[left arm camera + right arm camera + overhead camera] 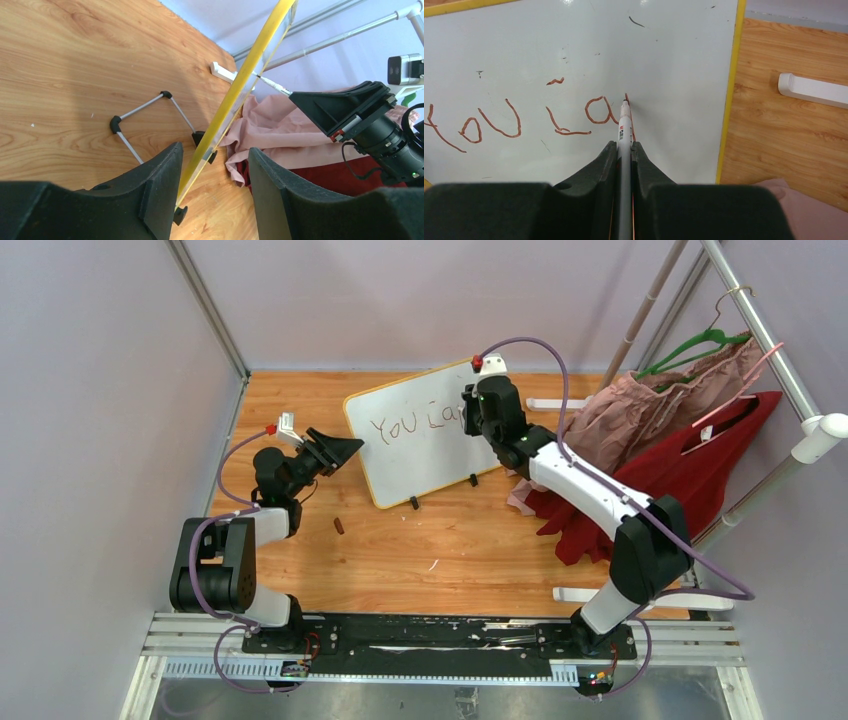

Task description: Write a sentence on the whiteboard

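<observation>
- The table (420, 550) is orange-brown wood-grain board, smooth, with a slight sheen.
- A soft pink cloth (640, 410) and a red cloth (700, 470) hang crumpled from a metal rail on the right and spill onto the table.
- The whiteboard (420, 465) stands tilted at the far middle of the table, between the two arms. It is a glossy white rectangle with rounded corners and a thin yellow frame (240, 90). It rests on small black feet (414, 503) and a thin grey wire stand (145, 107).
- The left gripper (345, 447) has matte black, wedge-shaped fingers (160, 190) about half open. The board's yellow edge runs between them; contact cannot be told.
- The right gripper (624, 150) is closed tight on a marker (625, 130), a slim pale tube. Its tip touches the board.
- The sentence (514, 120) so far reads "You La" in uneven red-brown strokes, with one more upright stroke at the marker's tip.
- The marker carries a small red label, too small to read.
- A small brown cylinder (340, 526) lies on the table near the left arm.
</observation>
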You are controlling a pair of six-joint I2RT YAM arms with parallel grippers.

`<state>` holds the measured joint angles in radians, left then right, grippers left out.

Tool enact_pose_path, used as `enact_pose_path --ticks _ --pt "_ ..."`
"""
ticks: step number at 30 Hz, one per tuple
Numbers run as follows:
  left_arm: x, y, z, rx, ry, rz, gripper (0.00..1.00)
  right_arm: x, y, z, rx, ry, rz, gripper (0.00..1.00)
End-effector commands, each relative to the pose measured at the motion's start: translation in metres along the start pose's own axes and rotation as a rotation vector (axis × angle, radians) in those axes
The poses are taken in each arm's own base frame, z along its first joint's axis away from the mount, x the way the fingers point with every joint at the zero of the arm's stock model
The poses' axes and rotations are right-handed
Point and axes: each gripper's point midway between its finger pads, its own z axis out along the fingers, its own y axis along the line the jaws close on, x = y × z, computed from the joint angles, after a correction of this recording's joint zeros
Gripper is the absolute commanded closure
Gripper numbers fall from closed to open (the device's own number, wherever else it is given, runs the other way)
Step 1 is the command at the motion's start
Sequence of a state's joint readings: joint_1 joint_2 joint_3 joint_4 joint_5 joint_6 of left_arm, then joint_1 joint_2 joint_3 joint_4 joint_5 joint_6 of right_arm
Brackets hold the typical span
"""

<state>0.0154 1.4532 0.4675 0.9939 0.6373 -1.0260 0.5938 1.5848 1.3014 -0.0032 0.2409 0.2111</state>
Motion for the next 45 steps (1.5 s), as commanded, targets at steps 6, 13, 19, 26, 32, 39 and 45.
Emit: enact_pose_path --ticks 6,13,19,26,32,39,45 --pt "-0.004 -0.014 0.001 0.053 -0.008 0.036 0.44 -0.015 -0.011 0.008 0.020 -0.027 0.004 1.00" --pt "-0.004 -0.014 0.001 0.053 -0.007 0.036 0.44 -0.021 -0.018 0.009 0.038 -0.038 0.012 1.00" --pt "-0.004 -0.014 0.001 0.053 -0.008 0.037 0.45 -0.012 -0.025 0.008 0.056 -0.005 0.008 1.00" --pt "-0.004 -0.014 0.002 0.053 -0.008 0.036 0.44 -0.004 -0.030 0.007 0.072 0.014 0.010 1.00" --pt "-0.005 -0.014 0.001 0.054 -0.009 0.035 0.45 0.007 -0.032 0.005 0.072 0.032 0.013 1.00" --pt "-0.004 -0.014 0.001 0.055 -0.007 0.033 0.45 0.016 -0.033 0.002 0.070 0.047 0.018 1.00" --pt "-0.004 -0.014 0.002 0.055 -0.006 0.031 0.45 0.022 -0.034 0.000 0.072 0.058 0.018 1.00"
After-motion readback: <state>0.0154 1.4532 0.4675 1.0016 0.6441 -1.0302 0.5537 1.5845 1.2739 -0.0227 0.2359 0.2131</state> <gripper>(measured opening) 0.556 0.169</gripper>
